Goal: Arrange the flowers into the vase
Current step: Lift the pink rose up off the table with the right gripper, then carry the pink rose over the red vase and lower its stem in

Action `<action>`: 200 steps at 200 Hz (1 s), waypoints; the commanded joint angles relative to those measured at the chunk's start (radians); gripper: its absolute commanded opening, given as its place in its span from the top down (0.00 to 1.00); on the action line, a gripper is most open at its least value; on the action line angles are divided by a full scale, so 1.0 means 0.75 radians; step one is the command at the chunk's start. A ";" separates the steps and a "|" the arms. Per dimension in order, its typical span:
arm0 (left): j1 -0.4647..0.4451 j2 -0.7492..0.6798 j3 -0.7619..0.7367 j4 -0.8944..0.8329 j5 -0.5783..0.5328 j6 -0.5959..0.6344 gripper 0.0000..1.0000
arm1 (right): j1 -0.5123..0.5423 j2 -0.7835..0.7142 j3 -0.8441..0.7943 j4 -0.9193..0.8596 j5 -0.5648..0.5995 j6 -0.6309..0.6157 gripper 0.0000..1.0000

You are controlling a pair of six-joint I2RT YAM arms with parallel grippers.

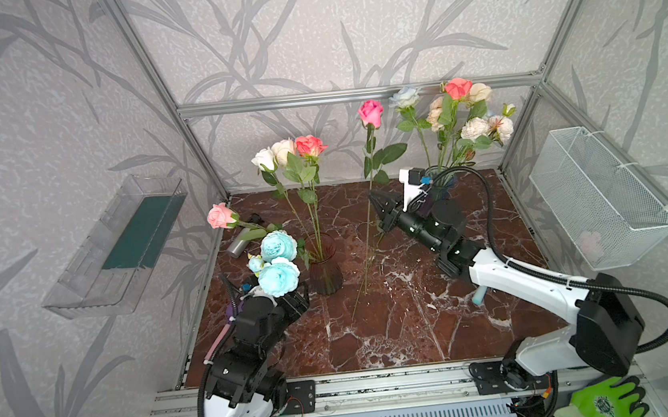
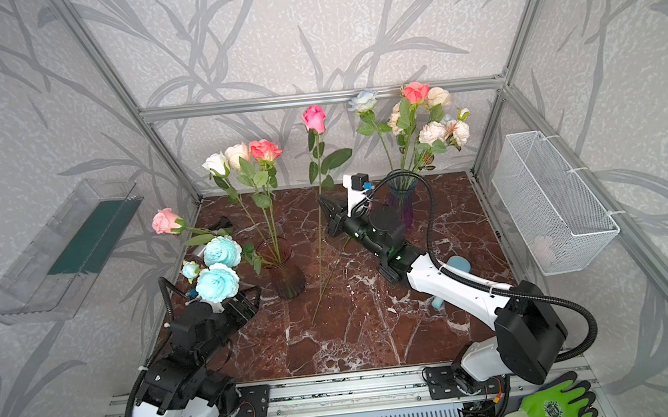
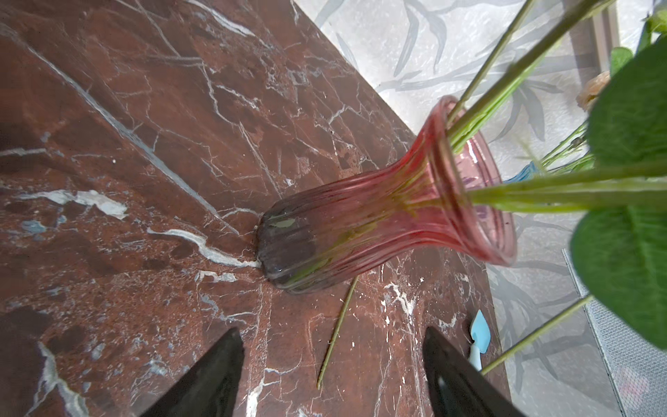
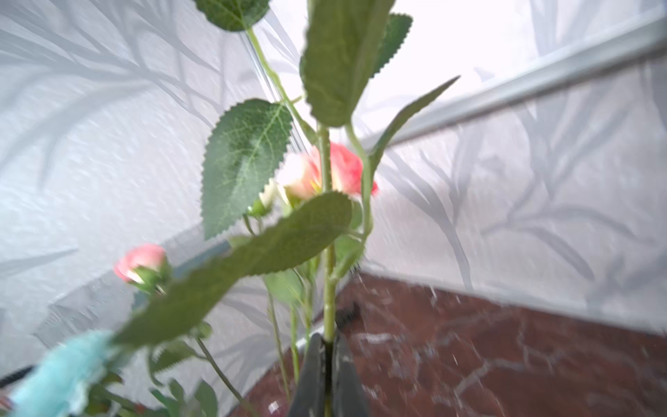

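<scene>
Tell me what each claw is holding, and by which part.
The right claw is shut on the pink rose, gripping its stem below the leaves. The left claw is open, holding nothing.

Two vases: pink vase (image 1: 324, 271) ahead of the left gripper (image 3: 331, 330), three roses (image 1: 283, 151) in it; blue vase (image 2: 405, 207) behind the right gripper (image 1: 378, 203), which holds one pink rose (image 1: 371, 113). Two teal peonies (image 1: 278, 276).

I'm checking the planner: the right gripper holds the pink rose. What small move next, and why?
Probably raise it: the right gripper is shut on the stem of the pink rose, whose lower end hangs down near the tabletop, well below the rim of the nearby red vase.
</scene>
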 commanded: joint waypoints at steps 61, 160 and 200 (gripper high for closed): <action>0.000 -0.347 0.039 -0.087 -0.045 0.037 0.20 | 0.134 0.189 0.394 0.207 0.097 -0.216 0.98; 0.001 -0.419 -0.027 -0.116 0.024 -0.006 0.17 | 0.204 0.400 0.354 0.196 0.104 -0.277 0.98; 0.001 -0.413 -0.079 -0.073 0.020 -0.038 0.17 | 0.227 0.404 0.235 0.157 0.155 -0.247 0.94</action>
